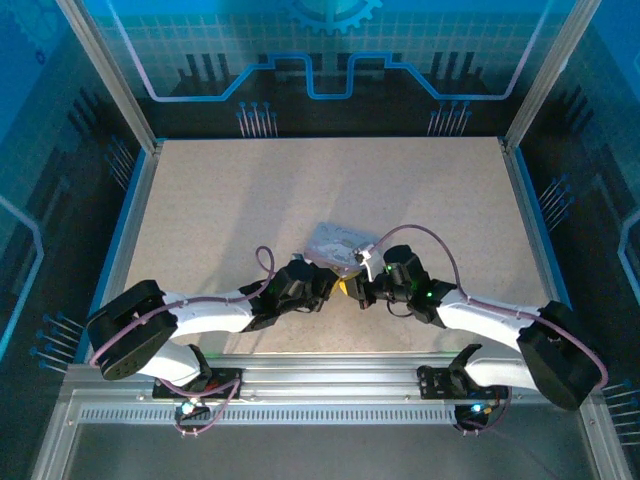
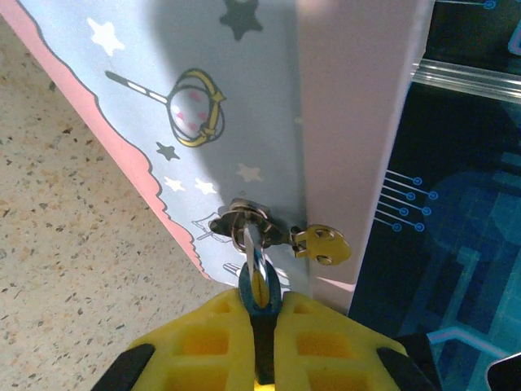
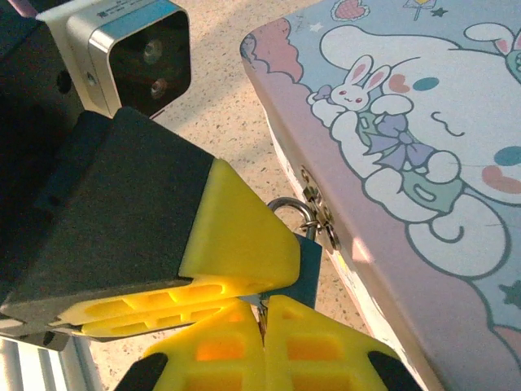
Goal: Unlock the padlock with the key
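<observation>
The padlock (image 2: pixel 273 292) has a dark blue body, and its thin silvery shackle (image 2: pixel 252 244) passes through the clasp of the pastel tin (image 2: pixel 244 98). My left gripper (image 2: pixel 262 308) is shut on the padlock body. In the right wrist view the padlock (image 3: pixel 310 265) hangs from the tin's clasp (image 3: pixel 313 204), partly behind the left gripper's yellow finger (image 3: pixel 236 236). My right gripper (image 3: pixel 262 316) is shut on the key (image 3: pixel 254 299), a thin silvery sliver at the padlock's lower edge. Both grippers (image 1: pixel 348 287) meet just in front of the tin.
The tin (image 1: pixel 335 243) with a cartoon rabbit lid (image 3: pixel 423 163) lies mid-table on the speckled tabletop (image 1: pixel 220 200). A brass-coloured tab (image 2: pixel 323 243) sticks out beside the clasp. Metal frame posts stand at the table's far corners, and a rail (image 1: pixel 330 375) runs along the near edge.
</observation>
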Controlling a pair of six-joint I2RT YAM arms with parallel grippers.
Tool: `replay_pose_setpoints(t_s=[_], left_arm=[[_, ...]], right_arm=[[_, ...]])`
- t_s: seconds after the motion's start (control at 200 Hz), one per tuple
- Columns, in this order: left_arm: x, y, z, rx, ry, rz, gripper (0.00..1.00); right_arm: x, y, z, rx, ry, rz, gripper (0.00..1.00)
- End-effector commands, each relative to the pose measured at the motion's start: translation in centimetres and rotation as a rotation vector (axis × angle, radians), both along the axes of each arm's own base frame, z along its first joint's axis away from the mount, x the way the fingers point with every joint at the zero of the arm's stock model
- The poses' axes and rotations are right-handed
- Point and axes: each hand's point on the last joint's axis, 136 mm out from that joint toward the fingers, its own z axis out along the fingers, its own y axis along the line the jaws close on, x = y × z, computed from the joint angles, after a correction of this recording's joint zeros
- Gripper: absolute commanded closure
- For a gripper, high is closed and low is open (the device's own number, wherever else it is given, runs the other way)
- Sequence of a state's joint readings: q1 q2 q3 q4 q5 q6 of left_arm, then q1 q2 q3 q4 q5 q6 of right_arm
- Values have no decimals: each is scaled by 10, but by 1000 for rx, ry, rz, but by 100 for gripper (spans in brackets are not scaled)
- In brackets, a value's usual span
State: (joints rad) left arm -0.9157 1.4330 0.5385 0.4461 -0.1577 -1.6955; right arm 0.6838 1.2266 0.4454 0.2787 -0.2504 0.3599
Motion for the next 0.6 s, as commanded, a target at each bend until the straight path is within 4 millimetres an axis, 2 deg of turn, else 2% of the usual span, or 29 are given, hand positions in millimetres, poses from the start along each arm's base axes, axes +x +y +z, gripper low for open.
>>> replay_pose_setpoints(t_s=[0.0, 0.05, 0.26, 0.365, 0.595], left_arm=[[-4, 8, -12, 84, -8, 0, 100], [-2, 10, -12, 86, -7, 10, 100], [3, 17, -14, 101, 2, 23, 100], [7, 24, -14, 117, 2, 32, 100], [14, 34, -11, 110, 8, 29, 100]], right_arm=[[26, -12, 12, 11, -14, -115, 100], [23, -16, 5, -31, -17, -107, 100], [15, -28, -2, -100, -121, -66, 72], [11, -30, 6, -102, -190, -39, 58], [-4, -24, 33, -172, -450, 76, 46]])
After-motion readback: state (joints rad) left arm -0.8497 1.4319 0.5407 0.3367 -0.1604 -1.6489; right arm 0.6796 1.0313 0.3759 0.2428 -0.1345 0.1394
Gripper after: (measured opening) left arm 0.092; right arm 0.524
